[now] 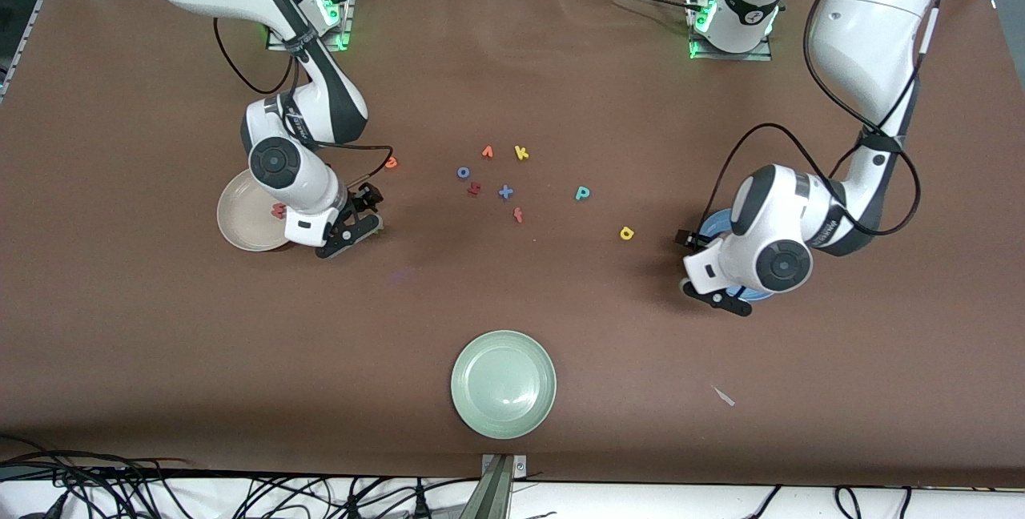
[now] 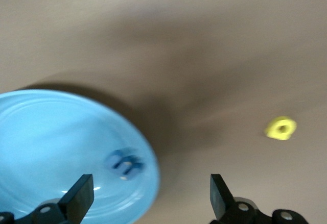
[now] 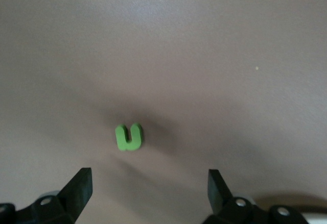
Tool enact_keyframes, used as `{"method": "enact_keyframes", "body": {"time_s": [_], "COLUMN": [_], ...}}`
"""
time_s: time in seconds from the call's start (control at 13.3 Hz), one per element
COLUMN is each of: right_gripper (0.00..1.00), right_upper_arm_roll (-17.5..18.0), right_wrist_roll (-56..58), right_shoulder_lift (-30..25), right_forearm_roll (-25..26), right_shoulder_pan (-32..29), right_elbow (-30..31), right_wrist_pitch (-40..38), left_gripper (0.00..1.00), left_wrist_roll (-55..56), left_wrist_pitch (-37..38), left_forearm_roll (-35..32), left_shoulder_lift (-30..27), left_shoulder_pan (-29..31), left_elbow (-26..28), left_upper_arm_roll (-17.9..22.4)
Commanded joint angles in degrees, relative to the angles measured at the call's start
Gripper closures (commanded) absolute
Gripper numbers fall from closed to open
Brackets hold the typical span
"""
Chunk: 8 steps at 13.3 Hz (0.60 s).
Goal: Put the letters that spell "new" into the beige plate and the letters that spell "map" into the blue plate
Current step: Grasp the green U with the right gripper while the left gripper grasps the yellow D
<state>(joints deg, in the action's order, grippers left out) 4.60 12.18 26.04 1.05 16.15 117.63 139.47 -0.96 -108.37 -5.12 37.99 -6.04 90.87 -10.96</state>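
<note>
Progress: about a third done, by my judgement; two of six letters lie in their plates, four are left on the counter [image 1: 160, 327].
Beige plate [image 1: 240, 223]: at the right arm's end of the counter, partly hidden by that arm; the pinkish-red w [image 1: 278, 211] lies in it.
Blue plate [image 2: 46, 147]: at the left arm's end, mostly hidden under the arm in the front view; the blue m [image 2: 124, 164] lies in it near the rim.
Pale green plate [image 1: 504, 384]: nearest the front camera, mid-counter, nothing in it; no part in the task.
Green n [image 3: 129, 137]: on bare counter, just outside the beige plate, below the right pincer [image 3: 148, 188].
Orange e [image 1: 391, 162]: on the counter, farther from the front camera than the beige plate.
Teal p [image 1: 582, 193]: mid-counter, toward the left arm's end of the spare letters.
Yellow a [image 1: 627, 233]: between the teal p and the blue plate, nearer the front camera than the p.
Spare letters: orange v [image 1: 487, 152], yellow k [image 1: 521, 153], blue o [image 1: 463, 172], blue x, red f [image 1: 518, 215], another red letter, in a loose group mid-counter.
Right pincer: fingers apart, holding nothing, low over the green n.
Left pincer [image 2: 148, 193]: fingers apart, holding nothing, over the blue plate's rim.
Left to do: n and e to beige; a and p to blue.
</note>
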Motion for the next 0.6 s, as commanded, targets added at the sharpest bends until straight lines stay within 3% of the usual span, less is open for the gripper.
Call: {"method": "enact_keyframes", "body": {"time_s": [0.0,0.15,0.3,0.53], "right_gripper": [0.01,0.08,0.13,0.4], "right_upper_arm_roll": [0.23,0.23,0.23,0.23], "right_wrist_roll": [-0.84,-0.85,-0.93,-0.85], "right_shoulder_lift": [1.99,2.35,3.22,3.49], "right_forearm_roll": [-0.78,-0.78,-0.78,-0.7], "right_shoulder_pan": [0.37,1.16,1.69,1.86], "right_elbow": [-0.12,0.41,1.72,2.43], "right_wrist_pitch": [4.14,5.11,8.7,10.12], "left_gripper": [0.0,0.0,0.0,0.0], "left_wrist_roll": [9.36,17.62,32.52,45.59], "left_wrist_pitch": [0.62,0.44,-0.17,-4.64], "left_forearm_roll": [-0.86,-0.6,-0.42,-0.25], "left_shoulder_lift": [-0.9,-0.64,0.85,2.88], "left_shoulder_pan": [-3.27,-6.07,-8.28,-10.04], "left_elbow": [0.36,0.28,0.27,1.32], "left_upper_arm_roll": [-0.12,-0.12,-0.2,-0.46]}}
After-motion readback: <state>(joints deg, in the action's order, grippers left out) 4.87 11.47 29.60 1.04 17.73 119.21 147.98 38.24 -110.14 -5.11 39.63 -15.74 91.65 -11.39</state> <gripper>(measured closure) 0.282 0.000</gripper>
